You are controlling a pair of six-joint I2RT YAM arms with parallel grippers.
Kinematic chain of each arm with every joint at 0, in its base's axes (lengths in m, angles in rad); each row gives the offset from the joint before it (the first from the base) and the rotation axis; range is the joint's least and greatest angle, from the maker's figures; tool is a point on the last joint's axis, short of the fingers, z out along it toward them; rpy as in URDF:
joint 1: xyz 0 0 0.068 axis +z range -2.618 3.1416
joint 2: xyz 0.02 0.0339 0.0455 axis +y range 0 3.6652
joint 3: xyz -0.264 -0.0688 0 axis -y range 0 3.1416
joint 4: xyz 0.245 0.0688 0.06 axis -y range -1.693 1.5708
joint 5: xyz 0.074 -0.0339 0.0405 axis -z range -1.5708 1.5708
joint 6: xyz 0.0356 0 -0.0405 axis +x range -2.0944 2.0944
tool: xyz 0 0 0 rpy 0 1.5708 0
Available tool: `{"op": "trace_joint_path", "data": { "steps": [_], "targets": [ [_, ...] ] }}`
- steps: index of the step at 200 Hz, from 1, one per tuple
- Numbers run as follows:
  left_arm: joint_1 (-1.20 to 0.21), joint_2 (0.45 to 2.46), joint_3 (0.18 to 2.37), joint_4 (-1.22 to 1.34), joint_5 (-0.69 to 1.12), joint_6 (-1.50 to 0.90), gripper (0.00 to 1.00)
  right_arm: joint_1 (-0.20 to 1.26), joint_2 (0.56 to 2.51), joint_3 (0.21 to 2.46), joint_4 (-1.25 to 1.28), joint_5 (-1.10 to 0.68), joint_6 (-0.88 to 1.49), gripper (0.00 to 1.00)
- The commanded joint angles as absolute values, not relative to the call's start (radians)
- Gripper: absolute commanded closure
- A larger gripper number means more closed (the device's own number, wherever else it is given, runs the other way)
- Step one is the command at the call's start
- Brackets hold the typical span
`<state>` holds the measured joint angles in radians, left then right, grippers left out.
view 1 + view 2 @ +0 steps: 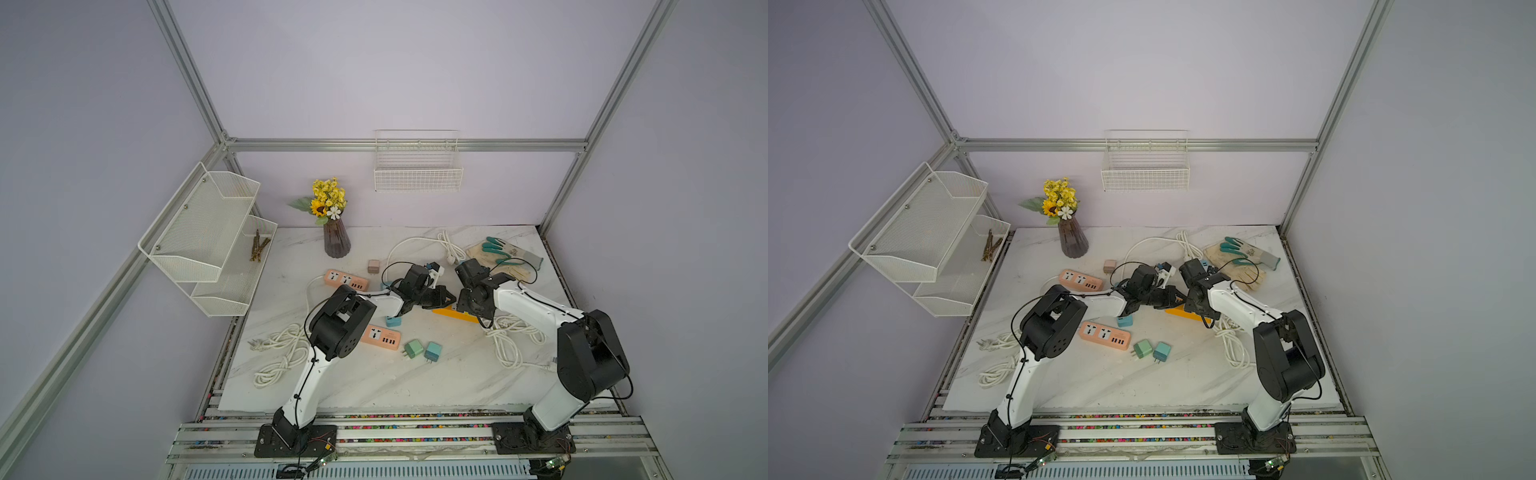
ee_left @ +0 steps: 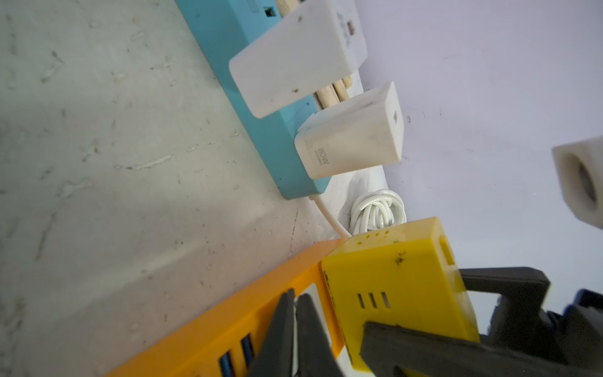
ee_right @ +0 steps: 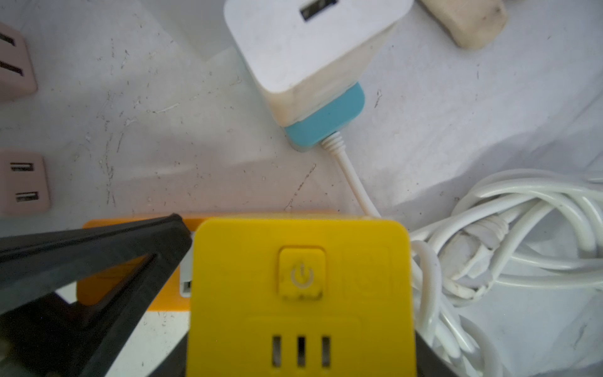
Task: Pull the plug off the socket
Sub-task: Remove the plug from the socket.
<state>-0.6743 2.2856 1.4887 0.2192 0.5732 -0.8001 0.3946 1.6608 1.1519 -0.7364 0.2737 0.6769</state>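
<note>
Lilac walls [image 1: 374, 62], alu frame [image 1: 407, 144], marble-look tabletop [image 1: 374, 382], wire basket [image 1: 417, 178] on back wall, mesh shelf [image 1: 199, 232] left.

Tight quarters around my right gripper [image 2: 414, 303], which straddles the yellow plug [image 3: 359, 248] seated on the orange strip [image 2: 208, 329]. My left gripper [image 2: 295, 313], fingers nearly together, crowds the plug from one side, and a coiled white cable [image 3: 489, 235] lies just beside it on the other. Just beyond stands a blue strip [image 2: 261, 107] bearing two upright white chargers [image 2: 349, 143]. Bare marble table [image 2: 114, 196] lies open between the two strips, and the table's front stretch is open in both top views.
</note>
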Motion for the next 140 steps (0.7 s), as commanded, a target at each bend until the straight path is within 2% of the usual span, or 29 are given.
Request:
{"op": "trace_joint_path", "data": {
  "steps": [1,21,72,124,140],
  "targets": [
    [-0.635,2.271,1.449,0.005,0.516,-0.793,0.73,0.388,1.577,1.141,-0.616,0.322,0.722,1.0],
    [-0.626,2.227,1.502,0.098,0.57,-0.85,0.72,0.388,1.577,1.109,-0.598,0.296,0.741,1.0],
    [-0.68,2.299,1.53,0.302,0.7,-1.067,1.0,0.389,1.596,1.116,-0.609,0.267,0.758,1.0],
    [-0.696,2.37,1.587,0.211,0.708,-1.072,1.0,0.389,1.6,1.116,-0.601,0.259,0.756,1.0],
    [-0.699,2.395,1.622,0.019,0.679,-1.018,1.0,0.39,1.613,1.134,-0.613,0.256,0.75,1.0]
  ]
}}
